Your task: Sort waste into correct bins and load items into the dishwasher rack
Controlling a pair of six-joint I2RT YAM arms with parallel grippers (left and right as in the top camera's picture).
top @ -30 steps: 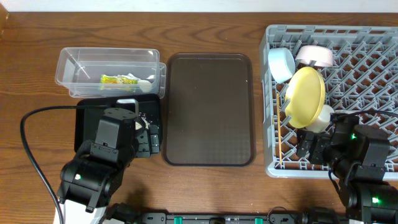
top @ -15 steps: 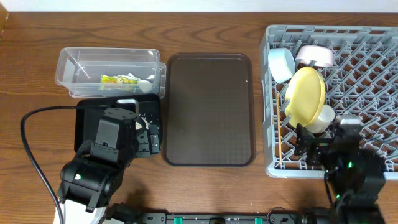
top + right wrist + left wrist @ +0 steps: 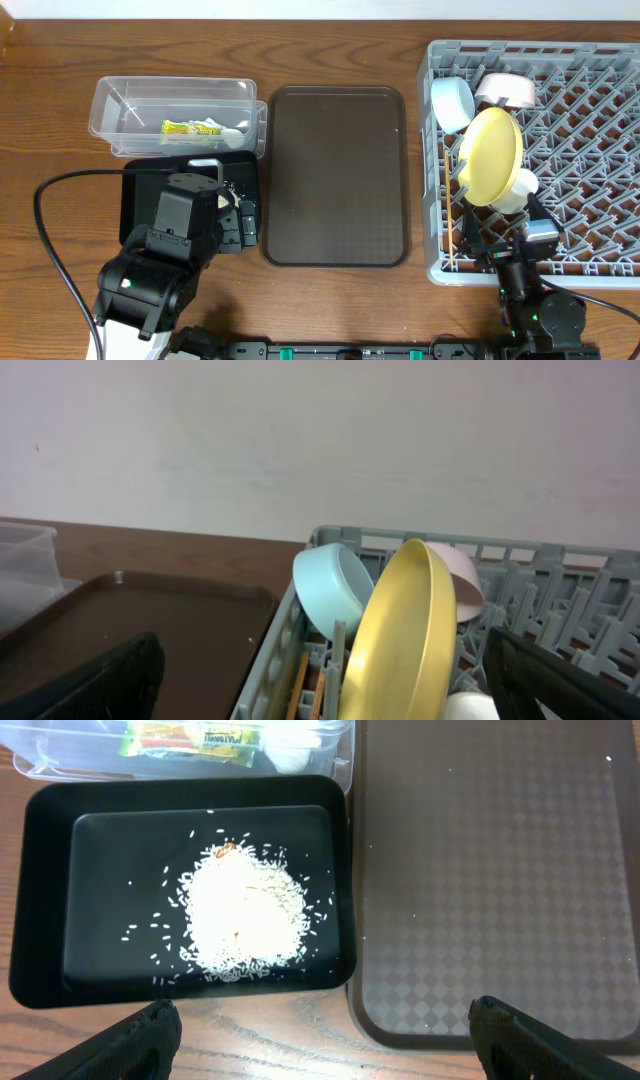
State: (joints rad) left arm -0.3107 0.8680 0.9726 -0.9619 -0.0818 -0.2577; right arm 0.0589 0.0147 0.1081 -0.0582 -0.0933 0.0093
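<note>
The grey dishwasher rack [image 3: 580,150] holds the yellow plate [image 3: 490,155] on edge, the light blue bowl [image 3: 452,103], the white bowl with the pinkish outside [image 3: 505,90], the white cup [image 3: 518,190] and the chopsticks [image 3: 458,238]. The wrapper [image 3: 190,127] lies in the clear tub [image 3: 120,100]. The rice [image 3: 245,910] lies in the black tray [image 3: 45,890]. My left gripper [image 3: 325,1040] is open and empty over the tray's near edge. My right gripper [image 3: 320,695] is open and empty at the rack's front left corner, facing the plate [image 3: 400,640].
The dark brown serving tray [image 3: 335,175] lies between the bins and the rack. The left arm [image 3: 165,260] covers part of the black tray [image 3: 132,195]. A black cable [image 3: 50,230] loops at the left. The right arm [image 3: 535,315] is at the table's front edge.
The right arm has turned its hand level at the rack, its gripper empty. The left arm has not moved.
</note>
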